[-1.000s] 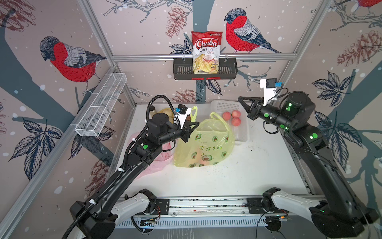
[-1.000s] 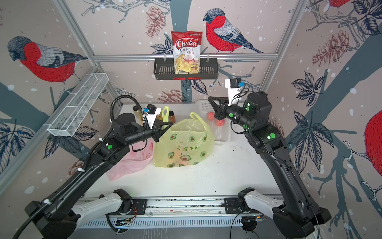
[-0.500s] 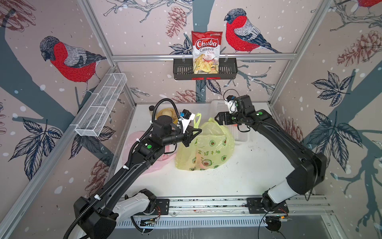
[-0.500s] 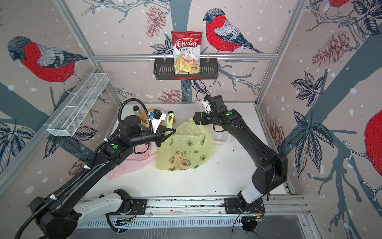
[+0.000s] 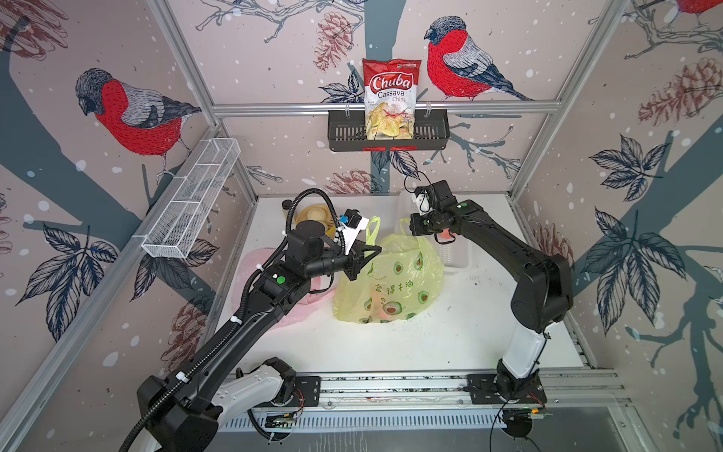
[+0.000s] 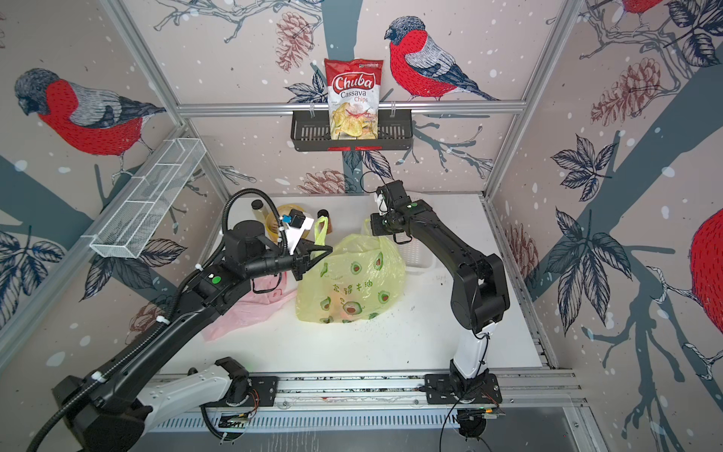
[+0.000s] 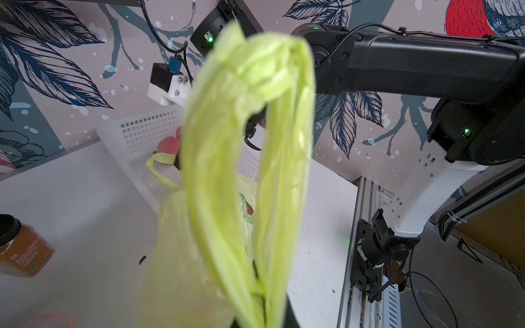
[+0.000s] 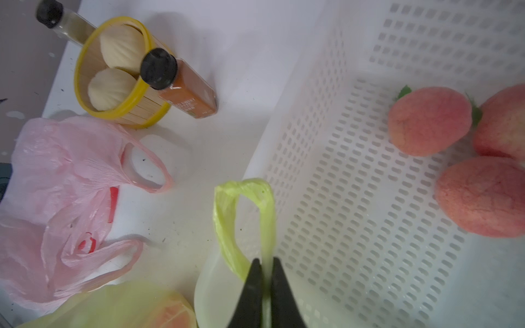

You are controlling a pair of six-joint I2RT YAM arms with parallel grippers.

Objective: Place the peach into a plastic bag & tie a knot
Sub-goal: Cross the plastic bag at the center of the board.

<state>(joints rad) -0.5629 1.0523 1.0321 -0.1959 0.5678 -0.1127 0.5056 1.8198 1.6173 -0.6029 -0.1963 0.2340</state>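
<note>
Fingers (image 8: 251,295) — L+R pinch bag (image 5: 391,274) handles.

A chip bag (image 5: 391,98) reading "Chuba Cassava Chips" stands in the rack (image 5: 344,133) on the back wall, high above and beyond the fingers of both arms. Just under the fingers of the left gripper (image 5: 371,250), the yellow bag (image 5: 395,274) shows a row of four green Chinese characters among avocado prints, too small to read surely. The bottle (image 8: 187,93), well apart from the fingers of the right gripper (image 8: 264,284), carries pale label lettering, blurred; red print on the pink bag (image 8: 56,170) is illegible too.
</note>
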